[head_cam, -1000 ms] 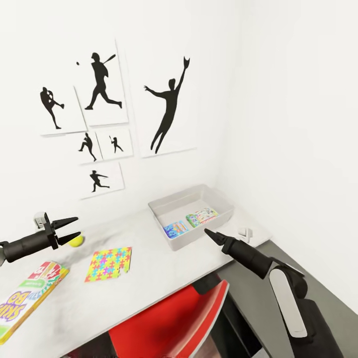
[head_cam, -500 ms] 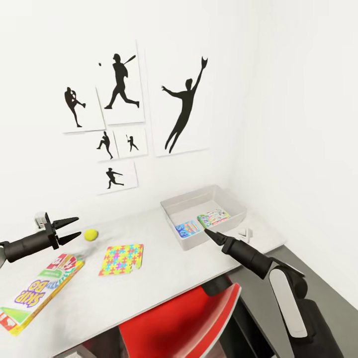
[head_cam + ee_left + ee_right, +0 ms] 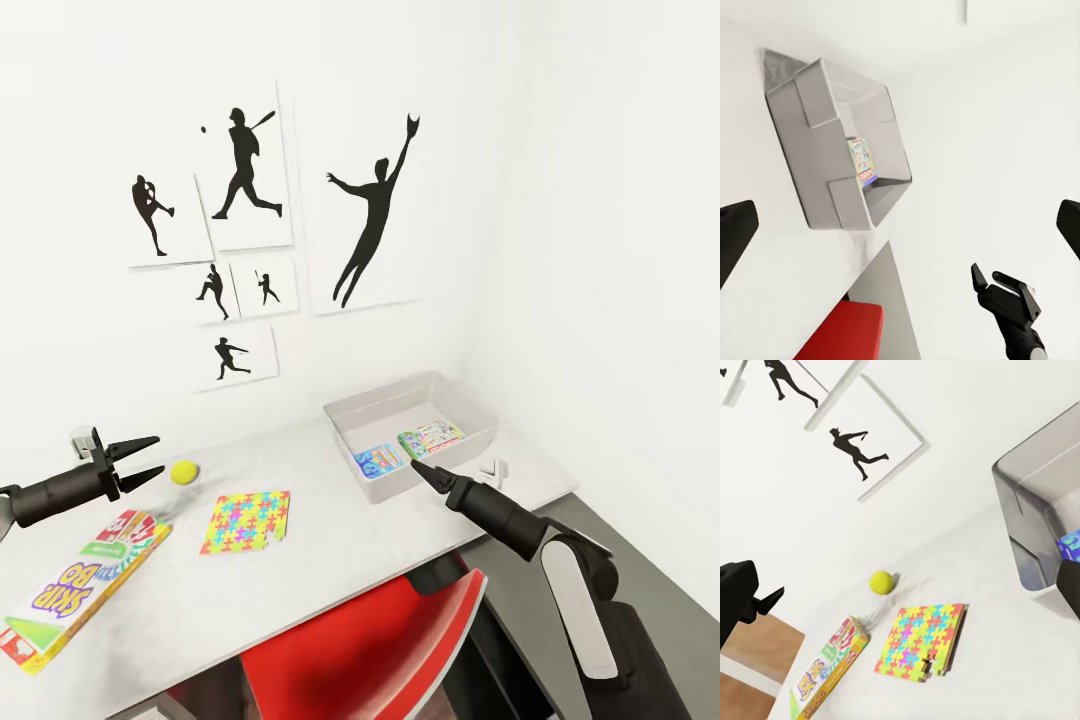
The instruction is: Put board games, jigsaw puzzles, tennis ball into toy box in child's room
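While left end effector (image 3: 148, 459) hangs released beside tennis ball (image 3: 183, 472), right end effector (image 3: 418, 468) open, empty; risk: nudged ball rolls off bench (image 3: 330, 540).

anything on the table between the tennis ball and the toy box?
Nothing. In the head view the white table is bare from the tennis ball to the toy box. The jigsaw puzzle lies nearer the front edge, off that line.
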Controlling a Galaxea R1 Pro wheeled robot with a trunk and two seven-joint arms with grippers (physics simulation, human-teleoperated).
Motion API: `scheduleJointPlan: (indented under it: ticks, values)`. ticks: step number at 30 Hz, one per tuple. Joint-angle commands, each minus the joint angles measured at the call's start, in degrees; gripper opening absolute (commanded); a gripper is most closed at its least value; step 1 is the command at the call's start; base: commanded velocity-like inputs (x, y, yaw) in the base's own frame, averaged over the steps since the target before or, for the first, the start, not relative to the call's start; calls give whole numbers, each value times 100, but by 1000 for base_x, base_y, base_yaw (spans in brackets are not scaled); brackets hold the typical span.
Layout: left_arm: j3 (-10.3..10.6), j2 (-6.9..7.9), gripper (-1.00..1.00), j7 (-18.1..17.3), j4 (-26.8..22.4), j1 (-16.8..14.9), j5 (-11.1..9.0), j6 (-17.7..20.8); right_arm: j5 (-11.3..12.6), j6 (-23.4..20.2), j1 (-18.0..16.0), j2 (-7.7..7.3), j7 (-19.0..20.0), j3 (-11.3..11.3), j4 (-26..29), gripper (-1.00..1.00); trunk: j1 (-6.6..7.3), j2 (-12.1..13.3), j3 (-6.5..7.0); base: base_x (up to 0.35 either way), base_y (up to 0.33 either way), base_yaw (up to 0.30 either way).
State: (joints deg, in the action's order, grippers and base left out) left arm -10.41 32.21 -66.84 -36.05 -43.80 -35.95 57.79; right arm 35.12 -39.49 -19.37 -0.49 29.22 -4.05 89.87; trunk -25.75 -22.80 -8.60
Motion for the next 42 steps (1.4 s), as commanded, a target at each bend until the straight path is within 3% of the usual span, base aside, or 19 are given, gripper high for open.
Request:
scheduleJointPlan:
  ticks: [1,14,42]
  values:
    - [-4,1,100,-14,2,-5,0,30,24,-43,-6,2,6,-8,3,100,-3,-12,-12,-27,0,0]
    - [0,-4,100,-14,2,-5,0,30,21,-41,-6,28,3,-1,4,100,-3,-12,-12,-111,32,56]
    - [4,-4,100,-14,2,-5,0,30,21,-41,-6,48,-4,0,4,100,-3,-12,-12,-131,200,275]
